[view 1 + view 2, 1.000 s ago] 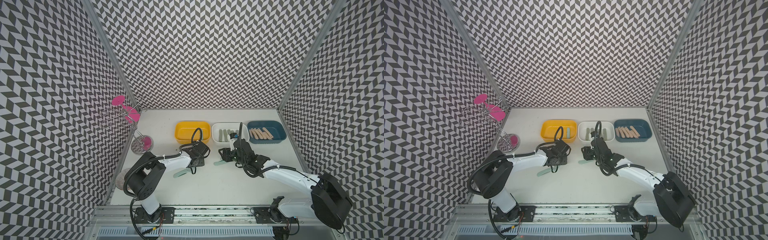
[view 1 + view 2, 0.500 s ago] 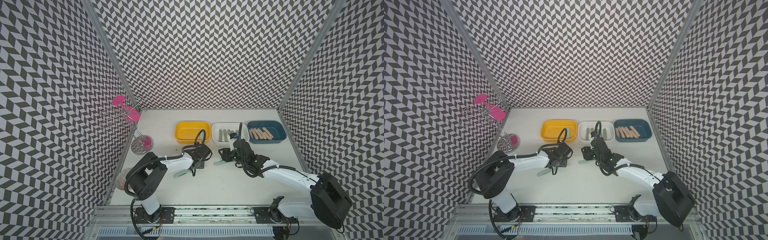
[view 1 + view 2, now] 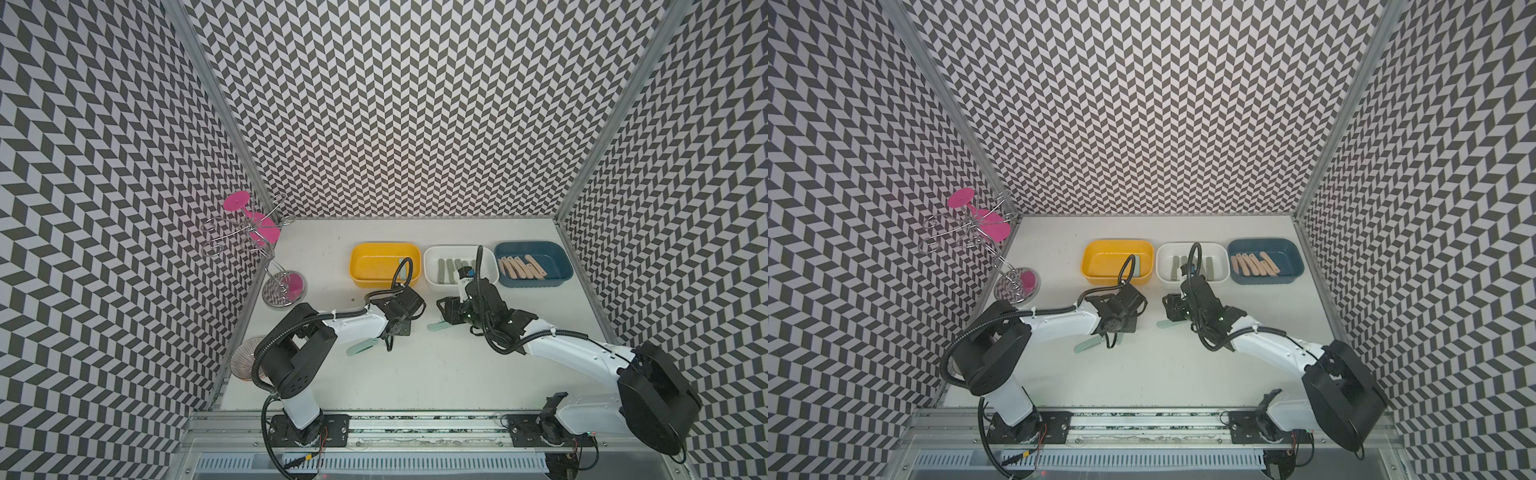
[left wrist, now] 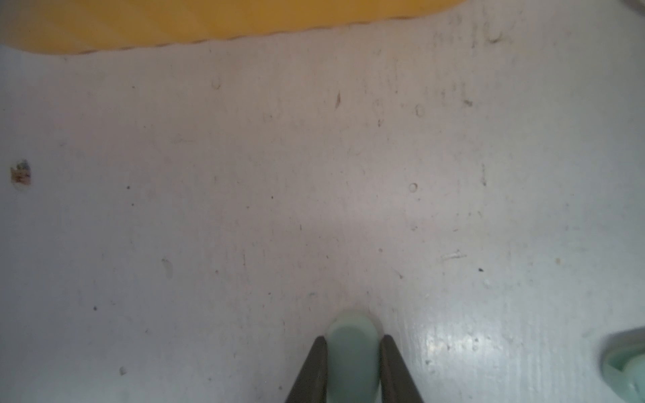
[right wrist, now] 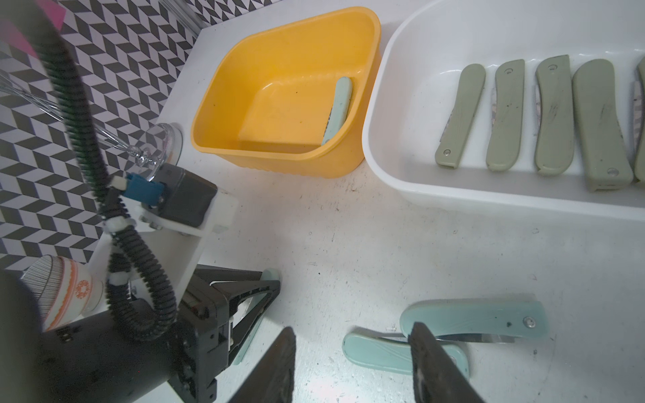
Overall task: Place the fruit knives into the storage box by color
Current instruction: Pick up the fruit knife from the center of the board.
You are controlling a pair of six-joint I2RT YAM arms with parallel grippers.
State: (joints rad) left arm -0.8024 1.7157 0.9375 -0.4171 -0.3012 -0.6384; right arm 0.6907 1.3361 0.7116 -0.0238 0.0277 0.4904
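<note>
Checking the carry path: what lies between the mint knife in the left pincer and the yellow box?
Nothing: the left wrist view shows only bare table between the mint knife and the yellow box.

Left wrist: see only rounded tip of clamped mint knife (image 4: 352,349), nothing past frame edge. Cannot resolve blurred mint piece (image 4: 624,363) at frame edge. Both top views: find mint knife (image 3: 362,345) half hidden under left arm (image 3: 353,326). Right wrist: lose fifth grey-green knife (image 5: 641,167) at edge.

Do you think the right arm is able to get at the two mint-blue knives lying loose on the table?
Probably yes: the right gripper hangs open right beside the two mint-blue knives, and nothing blocks the way.
</note>
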